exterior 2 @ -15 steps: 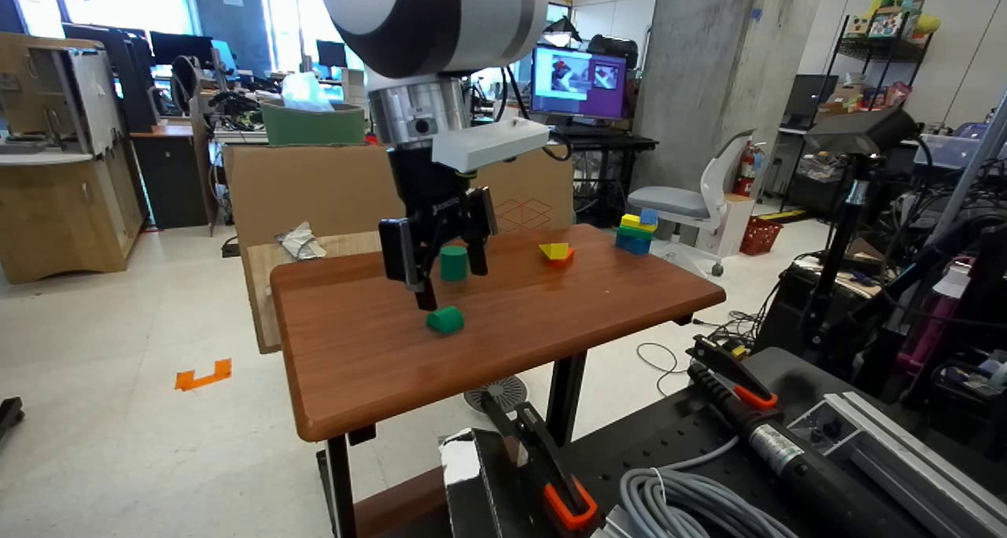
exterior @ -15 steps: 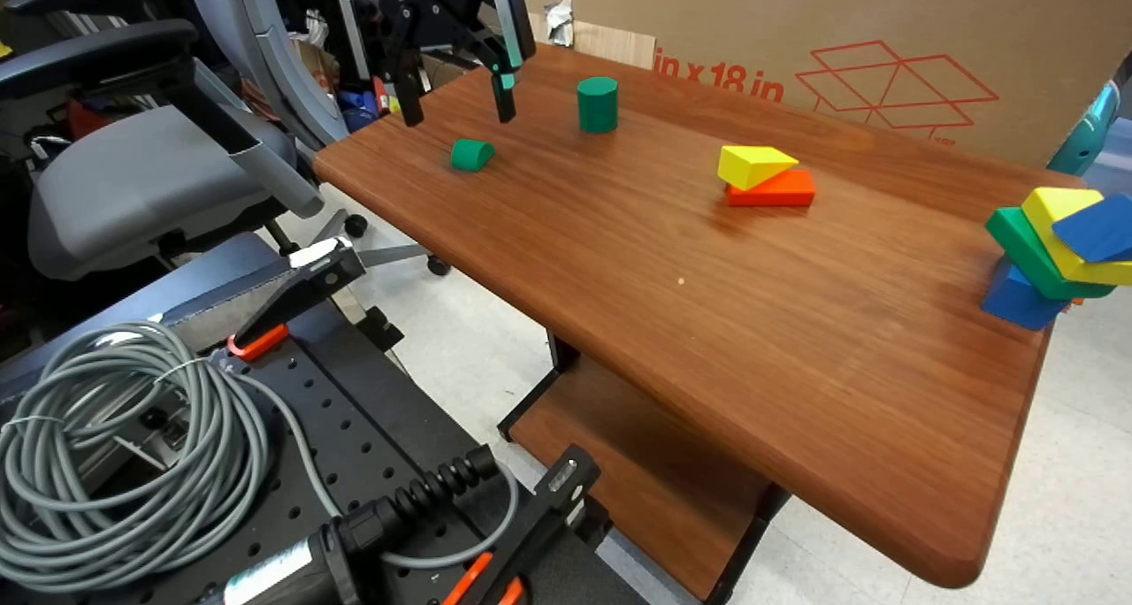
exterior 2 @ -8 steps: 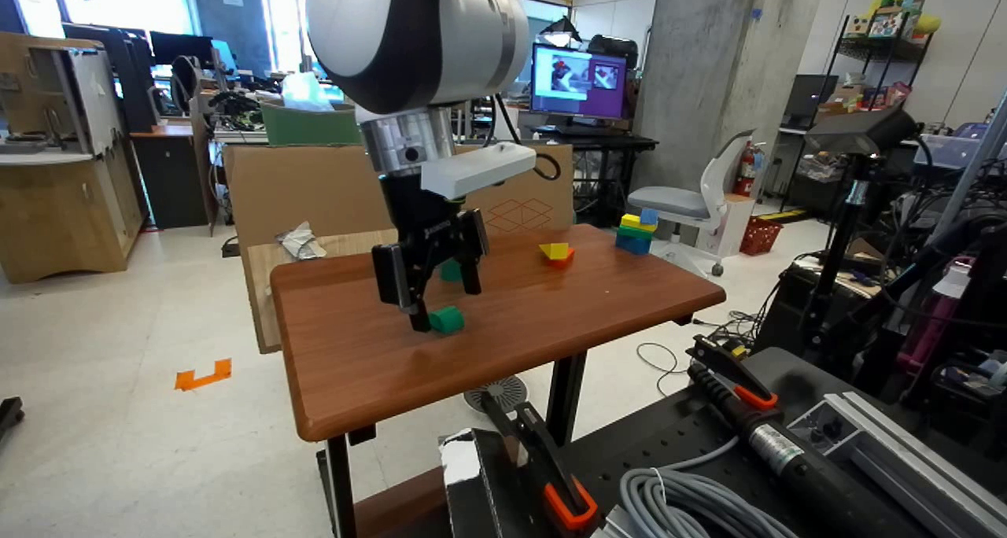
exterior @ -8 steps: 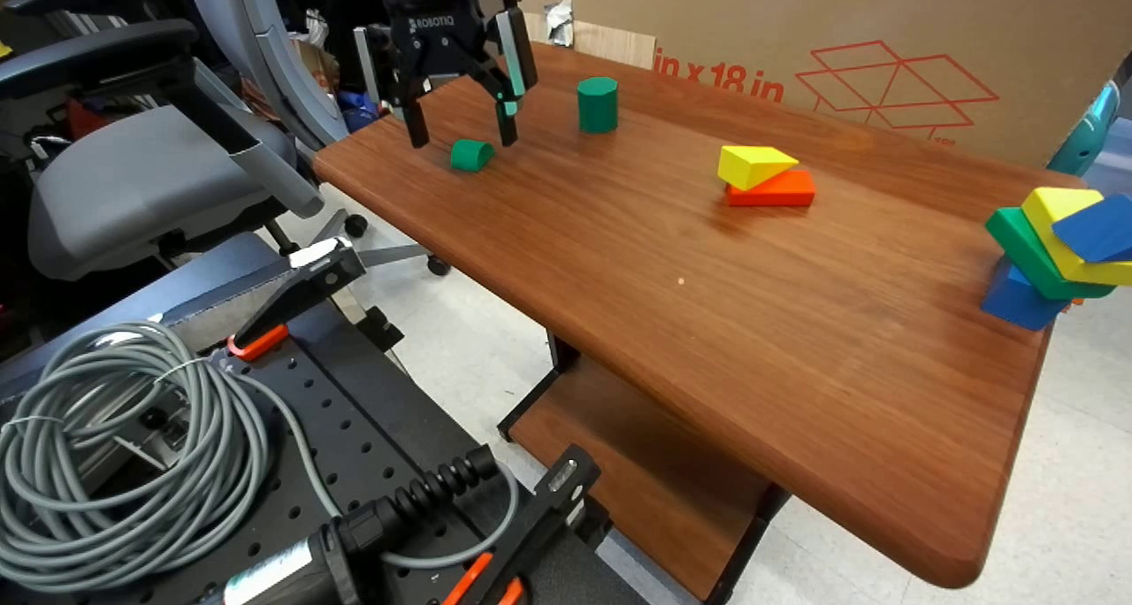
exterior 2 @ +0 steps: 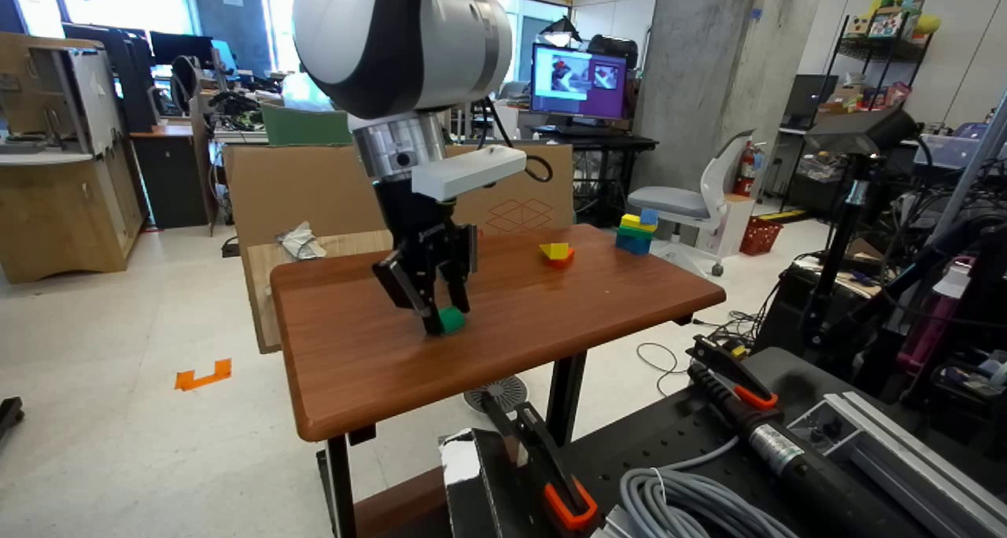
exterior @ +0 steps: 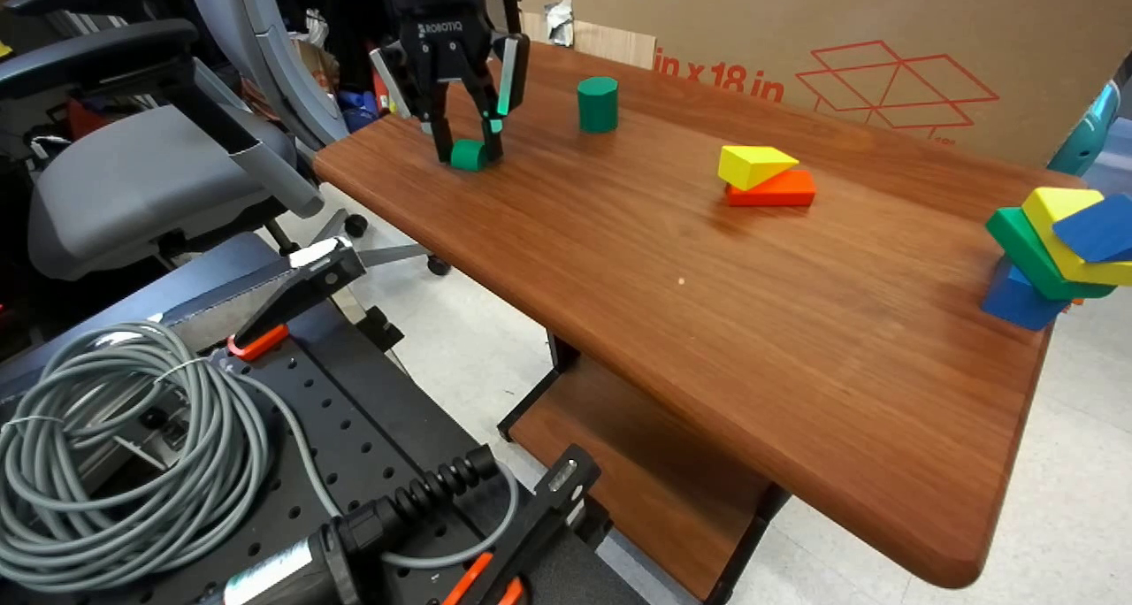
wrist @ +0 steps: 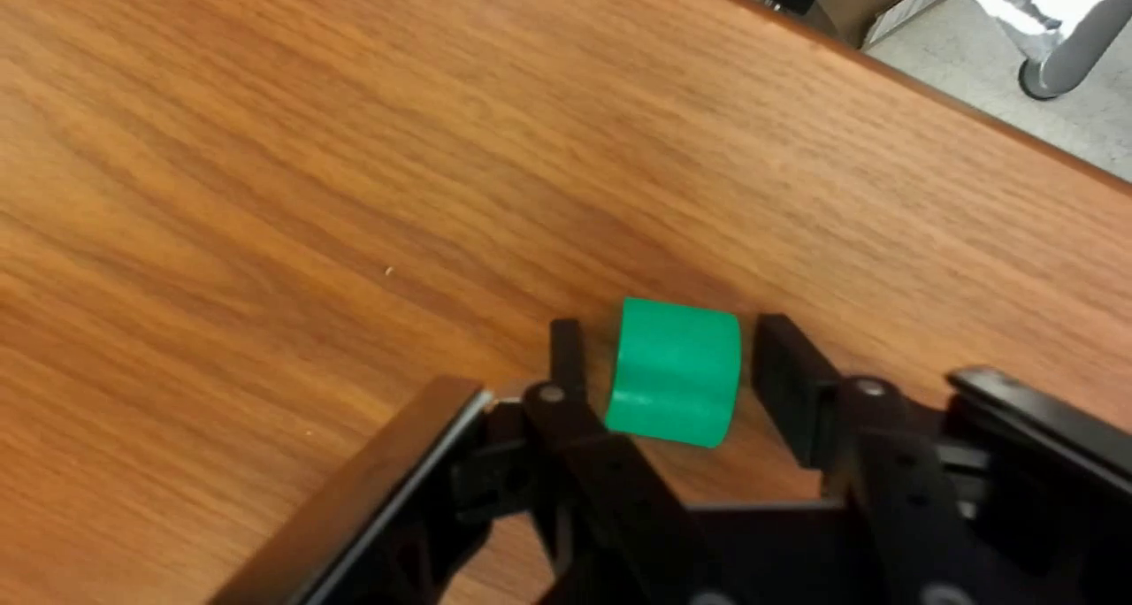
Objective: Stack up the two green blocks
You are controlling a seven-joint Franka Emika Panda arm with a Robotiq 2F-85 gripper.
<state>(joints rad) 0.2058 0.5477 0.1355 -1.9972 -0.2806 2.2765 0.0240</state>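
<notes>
Containers, in an exterior view: green bin (exterior 2: 307,129) at 10 o'clock, pale bag (exterior 2: 307,92) showing above its rim, inside or behind, cannot tell. Red basket (exterior 2: 761,236) on the floor at 3 o'clock, contents too small to read.

Counts. Task blocks, two: low green block (wrist: 676,375) on the wooden table (exterior: 796,366), between the gripper's fingers (wrist: 787,388); upright green block (exterior: 598,108) on the table too, apart from it, at its 2 o'clock in an exterior view. One yellow wedge (exterior: 752,164) on one red block (exterior: 780,195), at the low block's 3 o'clock. One stack of four at the table's 3 o'clock end, bottom up: blue block (exterior: 1017,300), green slab (exterior: 1024,241), yellow slab (exterior: 1051,209), blue piece (exterior: 1101,229). Two black-and-orange clamps (exterior: 305,291) and one gray cable coil (exterior: 225,450), off the table.

Axes. Low green block looks curved side up; wrist view outline near square, a touch longer 12 to 6, upper end leaning slightly toward 1. True long axis, cannot tell. Upright green block: flat top up, long axis vertical.

Gripper (wrist: 669,357) points down, fingers apart at the low block's 9 and 3 o'clock, thin strips of wood visible both sides in wrist view; not clamped.
</notes>
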